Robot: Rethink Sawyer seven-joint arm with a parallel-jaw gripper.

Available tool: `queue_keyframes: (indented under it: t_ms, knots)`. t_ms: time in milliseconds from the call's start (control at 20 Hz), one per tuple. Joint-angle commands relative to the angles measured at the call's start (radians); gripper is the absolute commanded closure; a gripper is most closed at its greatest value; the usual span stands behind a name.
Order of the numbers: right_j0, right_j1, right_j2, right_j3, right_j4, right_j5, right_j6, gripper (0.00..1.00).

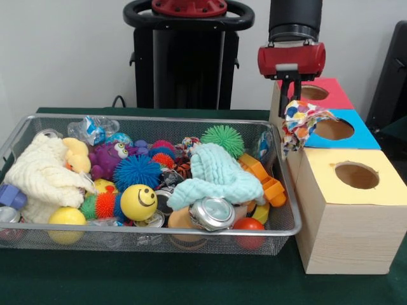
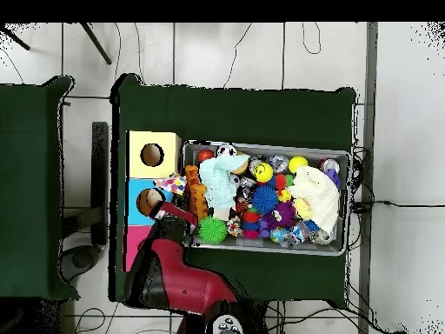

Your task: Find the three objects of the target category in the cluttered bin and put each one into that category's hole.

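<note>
My gripper [image 1: 291, 95] is shut on a whitish fabric piece [image 1: 302, 124] with red, blue, yellow and green blotches. The piece hangs from it above the near edge of the blue-panelled box, just right of the bin's right end. In the overhead view the fabric piece [image 2: 171, 184] sits between the blue and yellow panels, by the gripper [image 2: 165, 197]. The round hole [image 1: 357, 175] in the pale yellow panel is nearer the camera; it also shows in the overhead view [image 2: 152, 156]. The wire-mesh bin [image 1: 146, 232] is full of clutter. I cannot make out other blotched pieces in it.
The blue-panelled box [image 1: 359, 135] and red-panelled box [image 1: 336, 95] stand behind the yellow one. The bin holds a mint cloth [image 1: 219, 175], a cream cloth [image 1: 41, 175], a purple monster [image 1: 108, 155], a smiley ball [image 1: 138, 202], a can [image 1: 211, 213] and spiky balls.
</note>
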Motion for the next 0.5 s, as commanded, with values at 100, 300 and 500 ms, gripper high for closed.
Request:
queue_keyframes:
  t_ms: [100, 300, 500]
  knots:
    - [0.034, -0.059, -0.012, -0.014, 0.084, 0.141, 0.147, 1.00]
    - [0.053, -0.074, -0.025, -0.024, 0.096, 0.181, 0.137, 1.00]
    - [0.068, -0.072, -0.030, -0.037, 0.106, 0.216, 0.135, 1.00]
